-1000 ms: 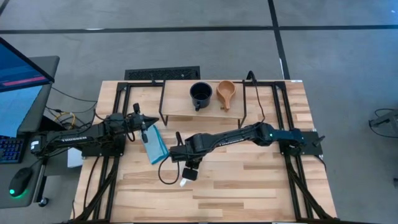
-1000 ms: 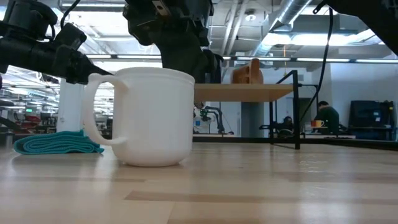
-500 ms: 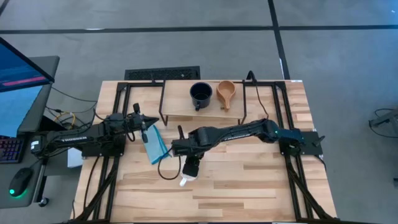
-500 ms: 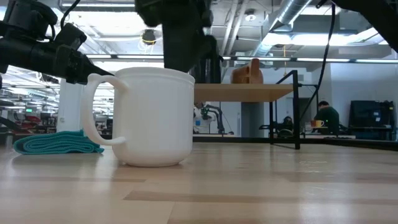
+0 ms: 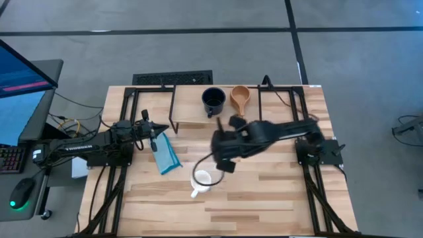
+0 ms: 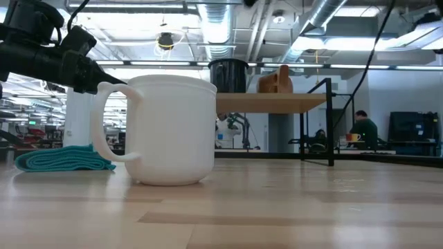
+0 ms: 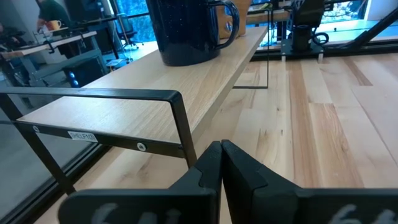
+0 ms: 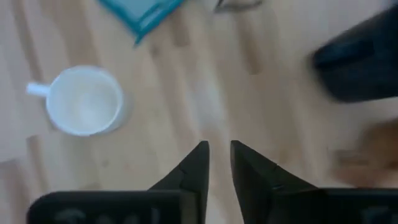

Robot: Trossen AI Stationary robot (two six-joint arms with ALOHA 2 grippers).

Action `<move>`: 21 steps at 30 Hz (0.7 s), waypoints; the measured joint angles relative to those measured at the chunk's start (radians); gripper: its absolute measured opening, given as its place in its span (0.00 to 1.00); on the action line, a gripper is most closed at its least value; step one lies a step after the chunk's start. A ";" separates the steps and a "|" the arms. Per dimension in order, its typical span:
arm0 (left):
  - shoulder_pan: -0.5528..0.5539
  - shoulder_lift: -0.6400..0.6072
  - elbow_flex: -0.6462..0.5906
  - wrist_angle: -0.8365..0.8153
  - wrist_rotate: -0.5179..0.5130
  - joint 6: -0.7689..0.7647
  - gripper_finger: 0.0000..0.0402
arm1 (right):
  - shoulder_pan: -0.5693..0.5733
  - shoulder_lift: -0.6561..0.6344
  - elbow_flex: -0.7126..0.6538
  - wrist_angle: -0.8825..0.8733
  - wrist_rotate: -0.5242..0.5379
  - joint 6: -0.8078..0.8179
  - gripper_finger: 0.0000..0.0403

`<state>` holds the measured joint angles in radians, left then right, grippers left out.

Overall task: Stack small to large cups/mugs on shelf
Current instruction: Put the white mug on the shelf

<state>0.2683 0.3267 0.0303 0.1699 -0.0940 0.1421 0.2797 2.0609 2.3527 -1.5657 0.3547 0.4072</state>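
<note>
The white mug (image 5: pixel 201 178) stands upright on the tabletop by its base, its handle toward the near edge; it fills the low view (image 6: pixel 169 131) and shows in the right wrist view (image 8: pixel 86 99). The dark mug (image 5: pixel 213 100) and the small tan wooden cup (image 5: pixel 239 99) stand side by side on the shelf (image 5: pixel 192 114). My right gripper (image 5: pixel 223 162) hangs high above the table between the white mug and the shelf, its fingers (image 8: pixel 198 158) slightly open and empty. My left gripper (image 7: pixel 221 152) is shut and empty at the table's left, beside the blue cloth (image 5: pixel 165 153).
The folded blue cloth lies on the table left of the white mug (image 6: pixel 62 159). The shelf's black metal legs (image 7: pixel 186 134) stand close in front of my left gripper. Bare tabletop shows at the near right (image 5: pixel 277 198).
My right gripper has risen from just over the white mug and drawn back toward the table's right and far side, toward the shelf. The white mug, covered by the gripper from above before, stands in the same place on the table.
</note>
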 joint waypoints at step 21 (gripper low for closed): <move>0.000 0.000 0.000 -0.064 -0.002 -0.043 0.00 | 0.106 -0.794 -1.014 0.578 0.299 -0.087 0.08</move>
<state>0.2684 0.3267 0.0299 0.1055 -0.0961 0.0990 0.3859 1.2669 1.3384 -0.9874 0.6541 0.3201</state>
